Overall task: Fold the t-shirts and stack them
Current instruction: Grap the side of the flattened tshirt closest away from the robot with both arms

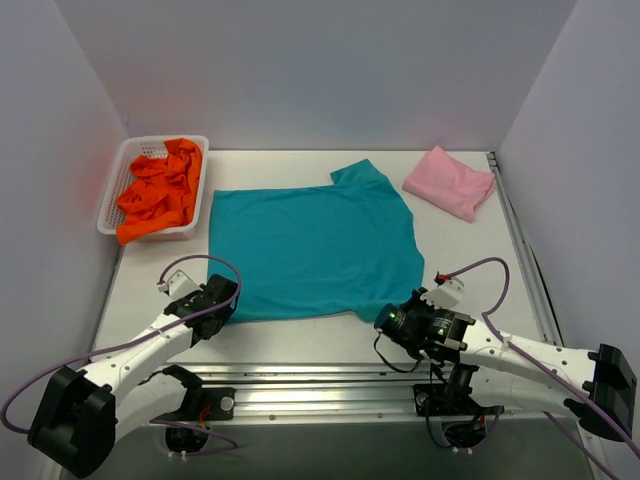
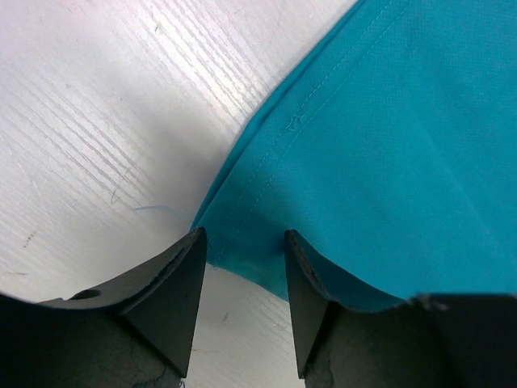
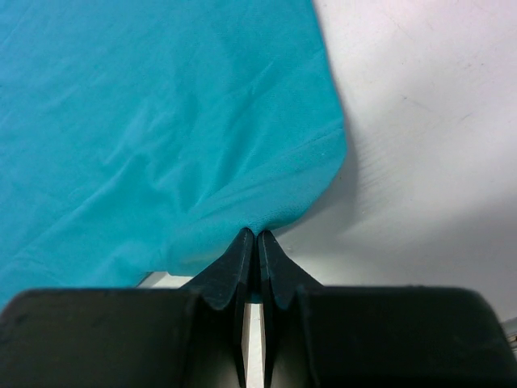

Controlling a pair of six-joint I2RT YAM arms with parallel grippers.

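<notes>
Top external: left gripper (image 1: 228,305), jaws apart, straddles 7 o'clock corner of teal t-shirt (image 1: 310,250); right gripper (image 1: 379,318) clamps its 5 o'clock hem.

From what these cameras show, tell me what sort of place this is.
Likely a robot-lab test cell, not a home: bare white walls box in a white table, with a teal t-shirt spread flat and a white basket of orange shirts.

Closed in by plain pale lilac walls (image 1: 320,70) at back and both sides. Floored with a white bench (image 1: 470,270), faintly grained and scuffed. Edged nearest by a metal rail (image 1: 320,380). Lit evenly, soft shadows.
</notes>
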